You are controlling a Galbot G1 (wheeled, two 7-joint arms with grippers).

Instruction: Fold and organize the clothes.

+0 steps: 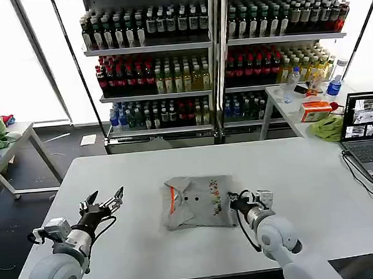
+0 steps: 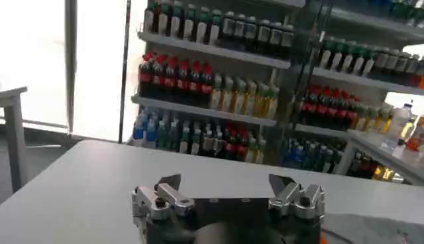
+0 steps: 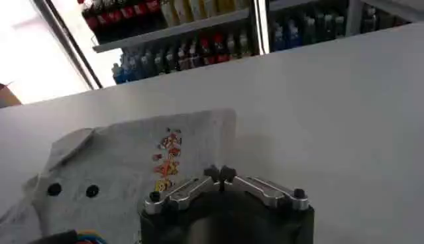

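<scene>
A light grey shirt [image 1: 198, 202], folded into a compact rectangle, is seen lying flat near the middle of the white desk [image 1: 144, 173]. An orange strip [image 1: 172, 201] and two small dark buttons [image 1: 186, 199] are shown on its left part, and a multicoloured chest print [image 1: 215, 197] runs along its right part. The right hand [image 1: 235, 202] is held at the shirt's right edge with its fingers [image 3: 221, 174] pressed together, and no cloth is seen caught between them. The left hand [image 1: 106, 199] is held above the bare desk, well apart from the shirt on its left, with its fingers [image 2: 169, 183] spread wide and nothing grasped.
</scene>
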